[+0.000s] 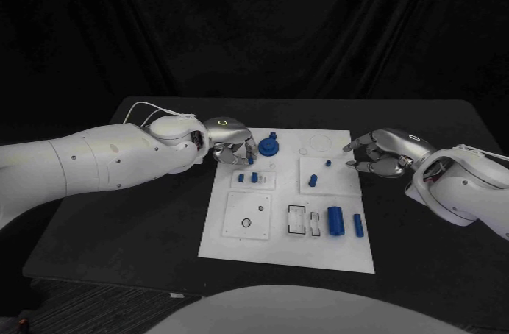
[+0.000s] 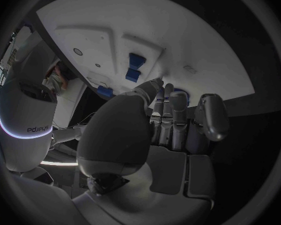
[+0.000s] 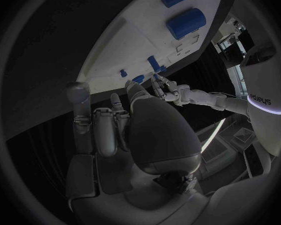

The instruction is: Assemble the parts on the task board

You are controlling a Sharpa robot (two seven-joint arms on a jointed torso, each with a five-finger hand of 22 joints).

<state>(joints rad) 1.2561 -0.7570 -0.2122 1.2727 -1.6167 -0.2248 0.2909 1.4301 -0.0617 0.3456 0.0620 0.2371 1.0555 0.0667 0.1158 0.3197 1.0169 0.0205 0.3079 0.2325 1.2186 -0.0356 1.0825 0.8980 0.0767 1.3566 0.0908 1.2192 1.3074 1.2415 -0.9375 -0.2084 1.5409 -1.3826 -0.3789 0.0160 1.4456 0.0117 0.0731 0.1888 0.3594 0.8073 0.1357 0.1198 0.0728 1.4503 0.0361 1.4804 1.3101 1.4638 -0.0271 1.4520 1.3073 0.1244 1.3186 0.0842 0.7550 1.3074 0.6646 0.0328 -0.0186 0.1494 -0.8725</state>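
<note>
Hovering at the board's upper edge, my left hand (image 1: 228, 139) holds a small blue part and my right hand (image 1: 379, 151) holds nothing, fingers loosely curled. Centre frame, small blue parts (image 1: 335, 221) lie on the task board (image 1: 254, 249). They look light, rigid and slick; I'd pinch each across its sides.

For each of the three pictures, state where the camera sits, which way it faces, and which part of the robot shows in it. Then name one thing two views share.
Head view: on the robot's head, looking down at the task board, both arms entering.
Left wrist view: behind the left hand, facing the board.
Right wrist view: behind the right hand, facing the board.
Shared: the large blue cylinder.
</note>
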